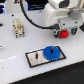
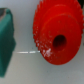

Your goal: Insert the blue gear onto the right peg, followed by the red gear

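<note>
Nearest the lens was the red gear (image 2: 56,34), filling most of the wrist view, toothed rim and dark centre hole plain to see, with something teal (image 2: 6,42) blurred at the edge that I couldn't identify. In the exterior view the same gear (image 1: 64,34) hung right under the jaws (image 1: 64,31), up off the white bench (image 1: 15,65). It looked to me like the jaws were clamped on it, since it wasn't resting on anything, though the fingers themselves were too blurry to make out properly.

The blue gear (image 1: 51,52) was already sitting on the grey plate (image 1: 35,59), on the side toward the exterior view's right, so I judged it was seated over the right peg, whose tip showed through its centre hole. The left peg (image 1: 36,54) stood bare beside it. So half done, by my reckoning.

The red one was held flat, hole facing down, which made sense: it needed to drop straight onto that same peg on top of the blue. It was well apart from the plate, up and toward the exterior view's right.

No bins or trays with anything in them that I could see. A small beige block (image 1: 18,27) sat off toward the exterior view's left, unused.
</note>
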